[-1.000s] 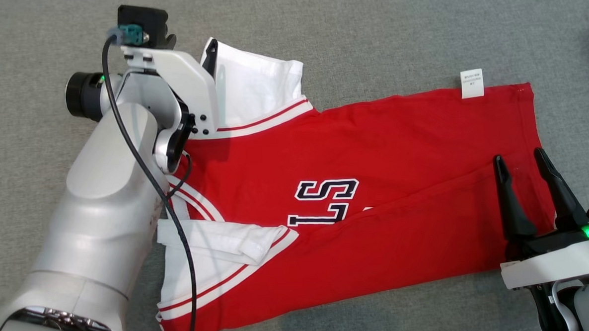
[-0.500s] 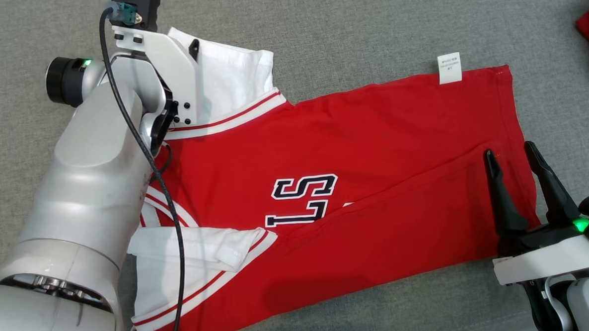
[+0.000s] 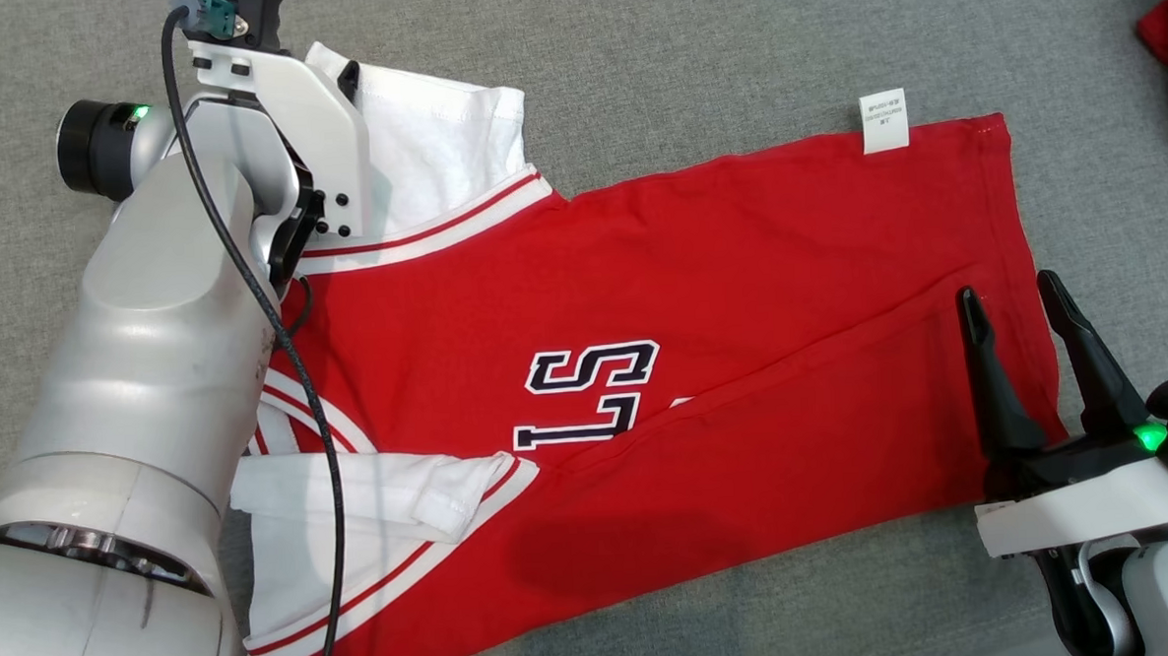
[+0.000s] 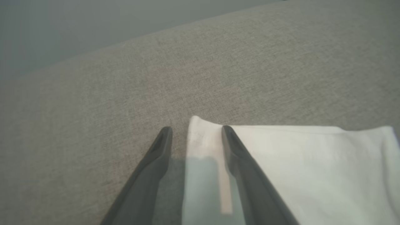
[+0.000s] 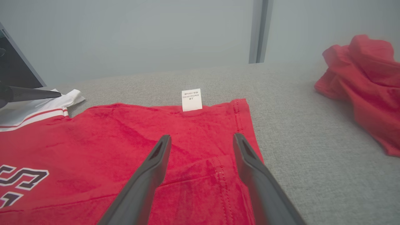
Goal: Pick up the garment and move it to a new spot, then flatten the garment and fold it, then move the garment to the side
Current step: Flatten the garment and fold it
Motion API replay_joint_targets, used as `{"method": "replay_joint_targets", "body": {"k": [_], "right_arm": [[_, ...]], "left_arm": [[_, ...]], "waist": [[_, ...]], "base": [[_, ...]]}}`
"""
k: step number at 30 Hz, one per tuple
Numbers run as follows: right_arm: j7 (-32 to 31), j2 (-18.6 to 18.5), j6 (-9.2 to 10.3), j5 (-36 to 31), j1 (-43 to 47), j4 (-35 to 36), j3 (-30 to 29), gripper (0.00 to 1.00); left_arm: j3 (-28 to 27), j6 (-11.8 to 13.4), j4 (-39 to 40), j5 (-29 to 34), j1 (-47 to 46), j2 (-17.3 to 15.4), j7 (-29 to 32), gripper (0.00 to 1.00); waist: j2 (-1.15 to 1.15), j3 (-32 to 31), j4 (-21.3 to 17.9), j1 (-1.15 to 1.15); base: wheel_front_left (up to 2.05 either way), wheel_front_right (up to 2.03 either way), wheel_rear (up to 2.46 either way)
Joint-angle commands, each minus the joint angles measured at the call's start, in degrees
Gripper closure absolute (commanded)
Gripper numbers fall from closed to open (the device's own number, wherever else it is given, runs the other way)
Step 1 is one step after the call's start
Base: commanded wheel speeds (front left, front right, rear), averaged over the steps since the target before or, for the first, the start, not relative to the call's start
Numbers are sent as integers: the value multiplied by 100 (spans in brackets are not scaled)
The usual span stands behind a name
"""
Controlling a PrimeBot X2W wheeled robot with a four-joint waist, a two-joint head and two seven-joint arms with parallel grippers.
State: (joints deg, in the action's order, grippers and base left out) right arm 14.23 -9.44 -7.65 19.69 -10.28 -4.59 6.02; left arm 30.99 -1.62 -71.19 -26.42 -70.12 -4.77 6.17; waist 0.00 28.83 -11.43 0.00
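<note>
The red jersey with white sleeves and dark lettering (image 3: 739, 262) lies partly folded on the grey woven surface (image 3: 730, 55). The left fingers (image 4: 162, 143) stand apart, with the corner of its white sleeve (image 4: 297, 162) between them; whether their tips touch the cloth is hard to tell. The right fingers (image 5: 156, 162) are spread wide above the hem corner. A white care label (image 5: 191, 100) lies just beyond their tips, and a crumpled red cloth (image 5: 359, 84) well off to their right.

Bright, even light, a soft shadow on the garment (image 3: 740, 282), both wrist views hazy, perhaps slightly defocused.
</note>
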Motion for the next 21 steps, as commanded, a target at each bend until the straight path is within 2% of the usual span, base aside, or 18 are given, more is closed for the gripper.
{"method": "replay_joint_targets", "body": {"k": [1, 2, 11, 15, 21], "right_arm": [[76, -76, 16, 2, -27, 117, 80, 0], [76, -74, 16, 0, -28, 113, 77, 0], [77, -114, 16, -6, -82, -44, 59, 0], [51, -215, 16, 311, -293, -267, 110, 0], [-539, -737, 16, 1073, -907, -529, 237, 0]], "left_arm": [[-38, -87, 52, -6, -235, -150, -73, 79], [-30, -123, 30, -21, -232, -130, -65, 100], [-21, -352, 18, -180, -237, 6, -434, 100], [-99, -453, 51, -342, -209, 13, -574, 100], [-187, -559, 221, -628, -256, -15, -546, 100]], "waist": [[0, 5, 5, 0], [0, 3, 12, 0], [0, -138, 102, 0], [0, -225, 160, 0], [0, -205, 271, 0]], "base": [[0, 0, 0], [0, 0, 0], [0, 0, 0], [0, 0, 0], [0, 0, 0]]}}
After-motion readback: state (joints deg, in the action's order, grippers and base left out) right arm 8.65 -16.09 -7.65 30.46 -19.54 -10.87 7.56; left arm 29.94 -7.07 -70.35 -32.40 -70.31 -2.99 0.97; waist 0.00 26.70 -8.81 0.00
